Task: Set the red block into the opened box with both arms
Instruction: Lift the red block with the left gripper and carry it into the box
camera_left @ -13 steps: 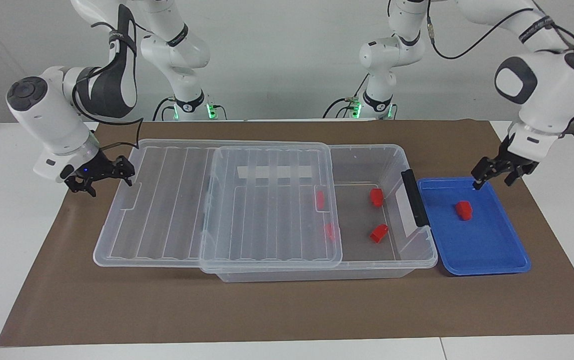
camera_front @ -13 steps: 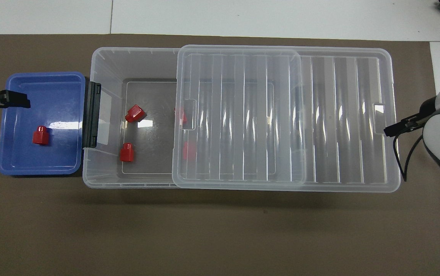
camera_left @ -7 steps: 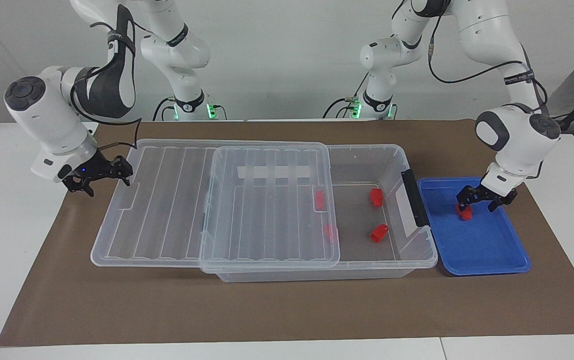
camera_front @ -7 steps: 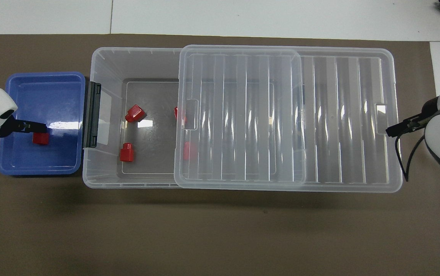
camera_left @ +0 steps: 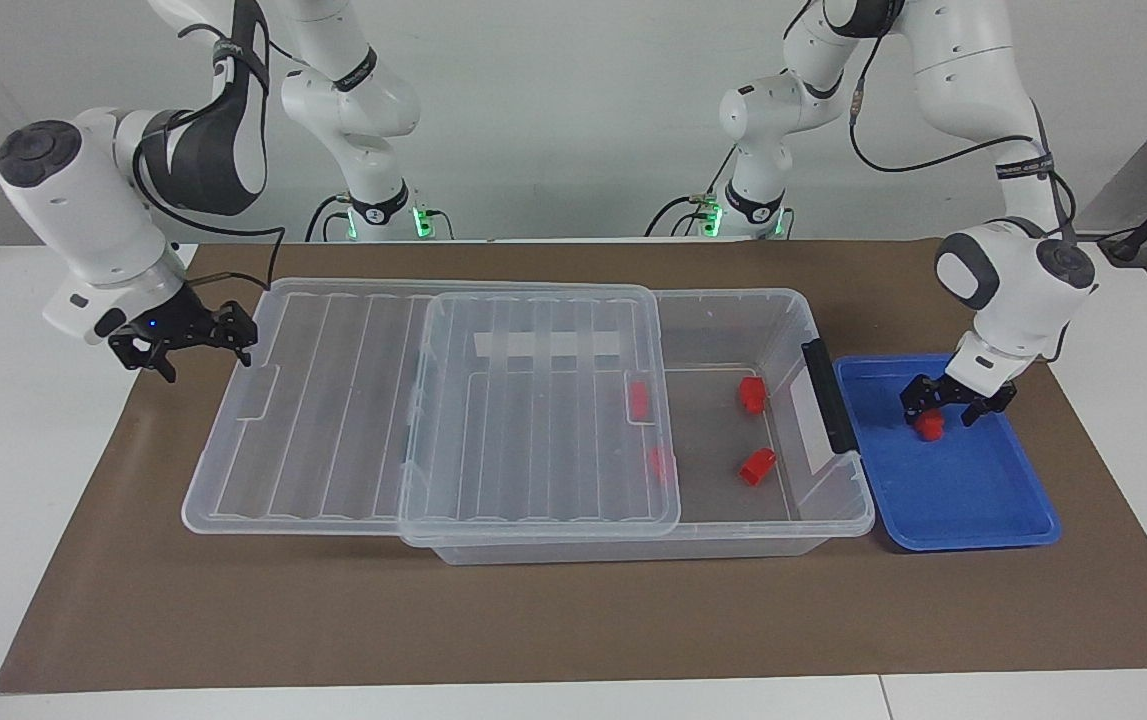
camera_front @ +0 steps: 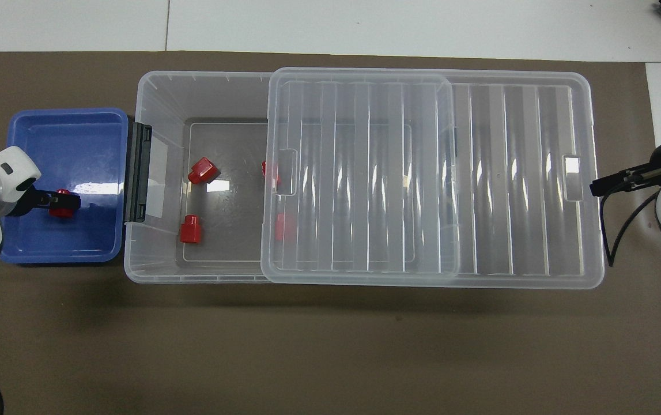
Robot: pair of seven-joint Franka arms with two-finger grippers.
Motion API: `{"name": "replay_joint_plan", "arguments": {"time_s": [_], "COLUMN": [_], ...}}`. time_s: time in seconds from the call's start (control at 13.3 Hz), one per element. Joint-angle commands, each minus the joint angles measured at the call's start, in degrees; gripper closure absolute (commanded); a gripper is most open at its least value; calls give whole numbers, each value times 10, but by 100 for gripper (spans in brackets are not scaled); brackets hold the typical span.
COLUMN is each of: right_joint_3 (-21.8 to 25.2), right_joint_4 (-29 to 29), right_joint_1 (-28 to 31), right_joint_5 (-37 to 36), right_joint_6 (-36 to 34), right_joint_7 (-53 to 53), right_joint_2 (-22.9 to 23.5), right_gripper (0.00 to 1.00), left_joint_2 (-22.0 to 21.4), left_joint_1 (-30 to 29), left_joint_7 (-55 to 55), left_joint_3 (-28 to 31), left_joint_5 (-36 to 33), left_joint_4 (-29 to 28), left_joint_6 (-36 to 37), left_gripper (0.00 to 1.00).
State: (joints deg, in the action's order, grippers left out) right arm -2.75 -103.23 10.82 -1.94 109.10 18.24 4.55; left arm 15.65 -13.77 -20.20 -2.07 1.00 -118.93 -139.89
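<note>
One red block (camera_left: 928,429) (camera_front: 63,211) lies in the blue tray (camera_left: 973,500) (camera_front: 65,127). My left gripper (camera_left: 941,408) (camera_front: 66,201) is low in the tray, open, with a finger on each side of this block. The clear box (camera_left: 733,300) (camera_front: 151,86) is open at its black-handle (camera_left: 828,395) end. Its ribbed lid (camera_left: 533,430) (camera_front: 509,173) is slid half off toward the right arm's end. My right gripper (camera_left: 205,360) (camera_front: 598,187) stands open just off the lid's overhanging end.
Two red blocks (camera_left: 753,395) (camera_left: 758,465) lie on the box's uncovered floor, and two more (camera_left: 639,398) show through the lid. The blue tray sits against the box's handle end. A brown mat (camera_left: 533,620) covers the table.
My left gripper has come down from the tray's edge onto the red block. The lid has slid slightly toward the right arm's end. My right gripper has risen a little and drawn back.
</note>
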Motion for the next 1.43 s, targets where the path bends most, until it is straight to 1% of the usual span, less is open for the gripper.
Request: {"name": "replay_joint_plan", "arguments": {"time_s": [0.0,0.08,0.23,0.3,0.38,0.45,0.53,0.68,0.75,0.83,0.9,0.98,1.05,1.13,1.28,1.35], "right_joint_3": [-6,-6,-6,-6,-7,-6,-7,-16,-16,-15,-15,-17,-19,-23,-23,-23], "right_joint_4": [0,0,1,1,3,20,42,74,92,103,109,112,112,103,86,86], "right_joint_1": [-18,-31,-69,-81,-92,-104,-105,-106,-105,-103,-105,-106,-106,-103,-102,-102], "right_joint_5": [-6,-6,-6,-5,-4,-3,-2,-4,-7,1,-2,-6,-8,-6,-2,3], "right_joint_6": [-4,-6,-9,-9,-12,-29,-59,-97,-117,-135,-141,-150,-163,-166,-172,-177], "right_joint_7": [-83,-124,-215,-245,-269,-297,-313,-320,-320,-320,-324,-340,-347,-341,-338,-339], "right_joint_2": [-18,-23,-29,-34,-38,-39,-35,-37,-37,-37,-38,-39,-45,-64,-82,-81], "right_gripper": [0,0,0,0,0,0,0,0,0,0,0,0,0,0,0,0], "left_joint_2": [-11,-11,-11,-12,-13,-13,-12,-13,-16,-22,-31,-33,-33,-33,-33,-37], "left_joint_1": [-1,-1,-1,1,1,8,11,36,49,61,76,100,129,162,214,239], "left_joint_7": [-9,-9,-4,29,90,145,186,253,301,356,419,490,562,624,680,691], "left_joint_3": [1,1,1,1,-1,-2,-3,-5,-6,-6,-6,-8,-10,-10,-8,-10], "left_joint_5": [4,4,4,5,8,9,10,13,35,79,121,144,145,139,127,104], "left_joint_4": [-17,-13,-3,-1,14,49,99,190,219,237,248,263,279,287,287,282], "left_joint_6": [-8,4,34,38,50,97,156,272,306,326,333,335,335,334,335,332], "left_gripper": [59,100,100,100,100,100,100,100,100,100,100,100,100,100,100,100]}}
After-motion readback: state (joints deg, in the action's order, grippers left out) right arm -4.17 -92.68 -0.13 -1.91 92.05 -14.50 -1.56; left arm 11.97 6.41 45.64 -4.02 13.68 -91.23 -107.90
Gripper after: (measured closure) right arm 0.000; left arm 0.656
